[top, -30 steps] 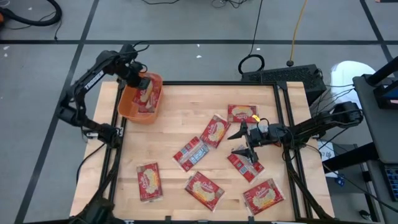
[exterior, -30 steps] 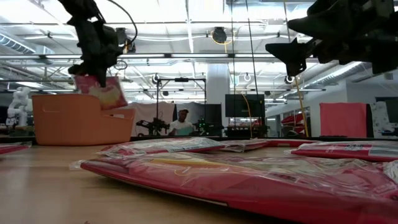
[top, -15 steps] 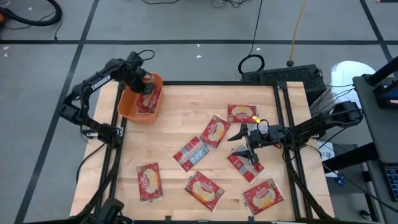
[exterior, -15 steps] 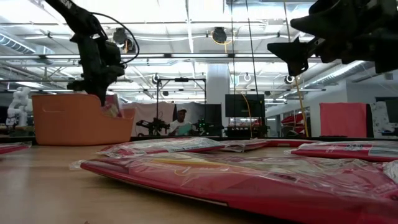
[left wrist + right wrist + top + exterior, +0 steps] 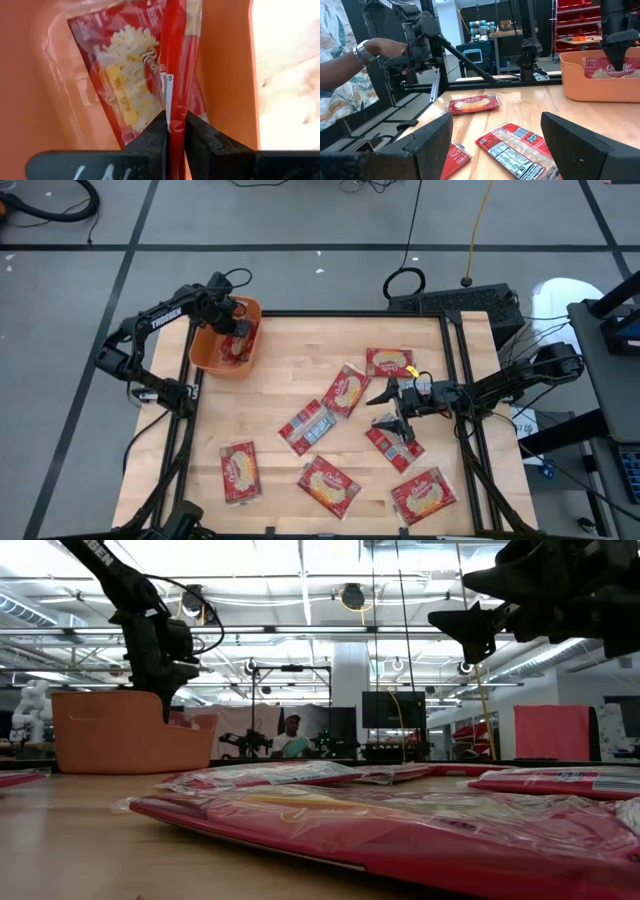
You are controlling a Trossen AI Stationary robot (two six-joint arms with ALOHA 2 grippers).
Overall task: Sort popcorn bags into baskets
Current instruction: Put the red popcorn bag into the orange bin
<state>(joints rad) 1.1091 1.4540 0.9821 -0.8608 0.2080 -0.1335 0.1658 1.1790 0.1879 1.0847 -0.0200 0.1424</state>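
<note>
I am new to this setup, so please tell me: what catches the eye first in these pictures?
The left gripper, down inside the orange basket at the table's far left corner, is shut on a red popcorn bag. Eight more bags lie scattered over the wooden table, and the right gripper hangs open above one of them.

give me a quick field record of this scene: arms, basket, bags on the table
left gripper: inside the orange basket at the table's far left corner, jaws shut on a popcorn bag held edge-on
basket contents: at least one more bag lying against the wall
right gripper: above the table's right middle, jaws open, holding nothing
loose bags on table: eight, spread over the middle and near side
nearest bag to right gripper: the one just below it
background: a person's arm beyond the table
</note>
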